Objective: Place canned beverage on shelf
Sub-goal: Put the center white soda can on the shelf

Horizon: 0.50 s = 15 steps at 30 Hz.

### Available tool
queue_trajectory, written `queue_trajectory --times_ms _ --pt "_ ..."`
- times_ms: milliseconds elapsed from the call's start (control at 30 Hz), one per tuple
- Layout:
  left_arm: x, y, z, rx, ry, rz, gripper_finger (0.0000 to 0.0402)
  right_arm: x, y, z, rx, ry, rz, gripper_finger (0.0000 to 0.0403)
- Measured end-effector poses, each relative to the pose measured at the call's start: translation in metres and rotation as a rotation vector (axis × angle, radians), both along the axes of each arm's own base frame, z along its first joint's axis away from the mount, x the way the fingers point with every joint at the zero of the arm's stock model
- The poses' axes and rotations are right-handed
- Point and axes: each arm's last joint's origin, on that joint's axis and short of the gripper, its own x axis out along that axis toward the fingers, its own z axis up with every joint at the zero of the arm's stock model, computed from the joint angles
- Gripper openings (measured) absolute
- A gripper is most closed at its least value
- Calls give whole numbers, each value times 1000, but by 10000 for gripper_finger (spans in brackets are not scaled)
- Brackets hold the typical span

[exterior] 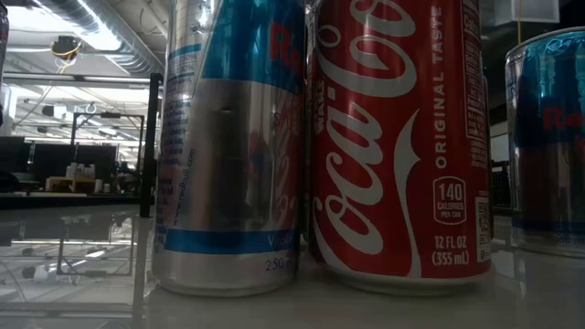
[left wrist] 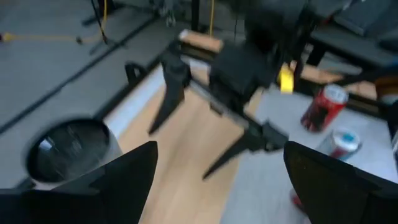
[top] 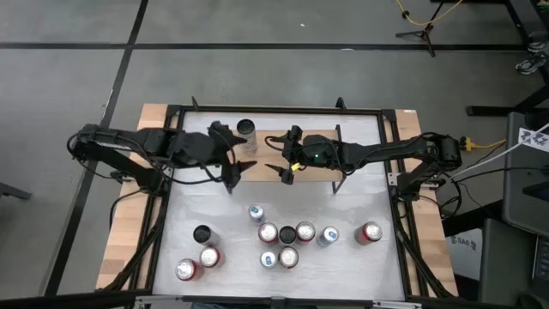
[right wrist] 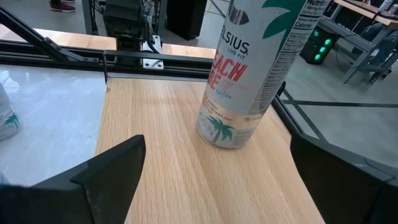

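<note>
Jaws spread wide on both grippers, nothing pinched. I see the left gripper (top: 232, 160) and right gripper (top: 280, 154) facing each other over the shelf (right wrist: 186, 168) at the back of the worktop (top: 343, 257). A white Celsius can (right wrist: 249, 68) stands upright on the shelf's wood top, just beside the left gripper. Other cans (top: 287, 233) cluster on the worktop, well apart from the shelf.

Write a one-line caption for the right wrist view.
A tall Celsius can stands upright on the wooden shelf, framed by the open right gripper.
</note>
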Motion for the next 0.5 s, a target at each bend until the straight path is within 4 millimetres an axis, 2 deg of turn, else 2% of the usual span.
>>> queue_trajectory --times_ms 233,500 --pt "-8 11 32 139 -50 53 341 0 0 0 0 0 0 392" --pt "-13 24 45 208 -45 144 341 0 0 0 0 0 0 392"
